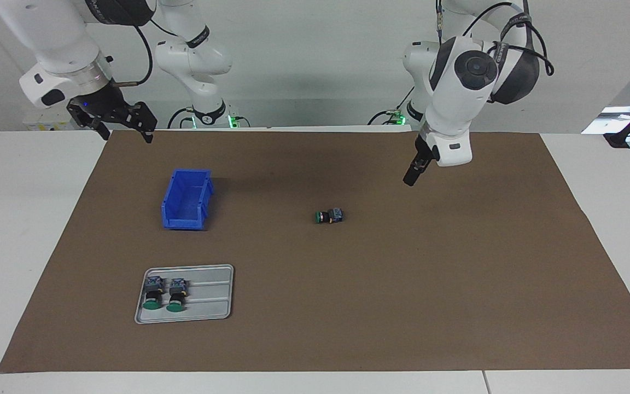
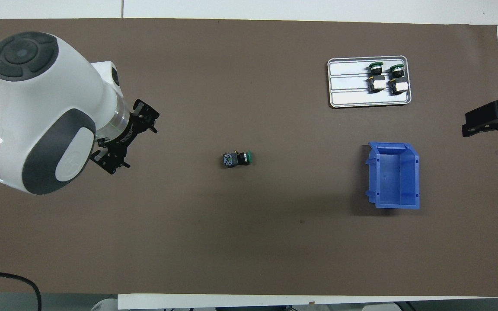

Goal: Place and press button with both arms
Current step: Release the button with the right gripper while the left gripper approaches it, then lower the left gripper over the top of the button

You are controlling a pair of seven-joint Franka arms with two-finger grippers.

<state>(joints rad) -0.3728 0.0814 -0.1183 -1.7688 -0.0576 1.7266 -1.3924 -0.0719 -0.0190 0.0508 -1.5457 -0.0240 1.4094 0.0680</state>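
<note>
One button (image 1: 329,216) (image 2: 237,159) lies on its side in the middle of the brown mat, its green cap turned toward the right arm's end. My left gripper (image 1: 410,178) (image 2: 135,142) hangs open over the mat, off to the button's side toward the left arm's end, with nothing in it. My right gripper (image 1: 122,132) (image 2: 486,122) is raised over the mat's edge at the right arm's end, open and empty. Two more buttons (image 1: 153,293) (image 1: 176,294) lie side by side on a grey tray (image 1: 211,298) (image 2: 348,84).
A blue bin (image 1: 186,200) (image 2: 394,175) with nothing in it stands on the mat, nearer to the robots than the tray. White table surface (image 1: 19,219) borders the mat at both ends.
</note>
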